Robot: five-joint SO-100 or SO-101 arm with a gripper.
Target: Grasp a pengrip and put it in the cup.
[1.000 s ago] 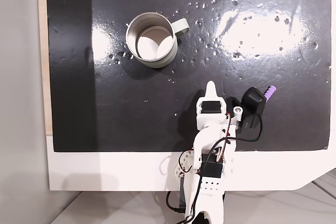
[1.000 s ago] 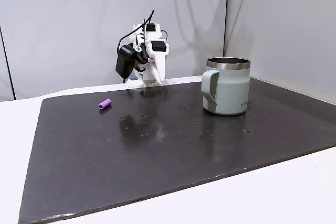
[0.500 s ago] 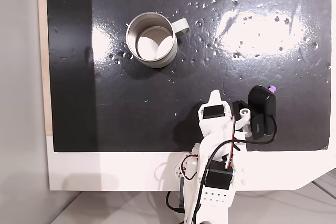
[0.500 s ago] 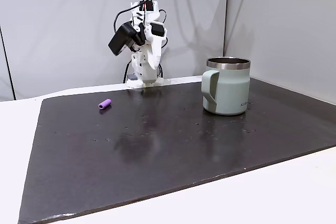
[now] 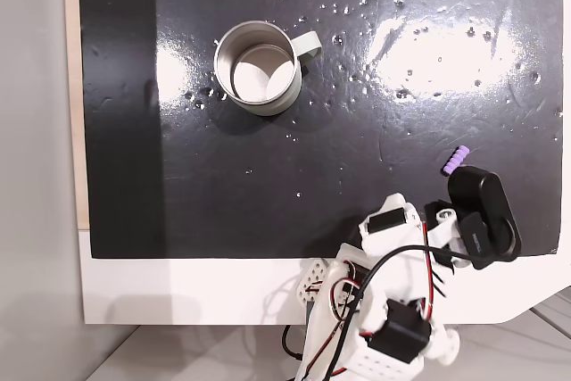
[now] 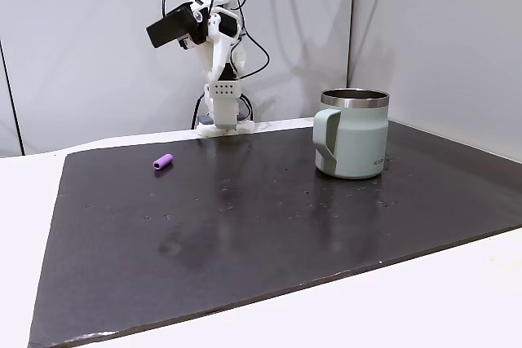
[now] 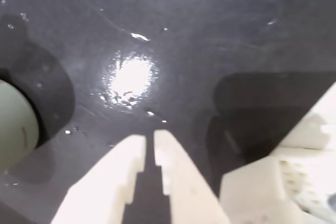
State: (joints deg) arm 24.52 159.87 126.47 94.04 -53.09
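In the wrist view the gripper (image 7: pixel 149 139) sits nearest, its two white fingers (image 7: pixel 126 166) nearly together with only a thin slit between them, holding nothing and high above the dark mat (image 7: pixel 210 35). Further out, the pengrip (image 6: pixel 163 161) lies on its side on the mat, well apart from the cup (image 6: pixel 351 144). It looks light, soft and ribbed, so it should not slip; pinching across its middle seems best, though it may roll

Bare dark mat (image 6: pixel 245 234) lies open between pengrip (image 6: pixel 163 161) and cup (image 6: pixel 352 144).
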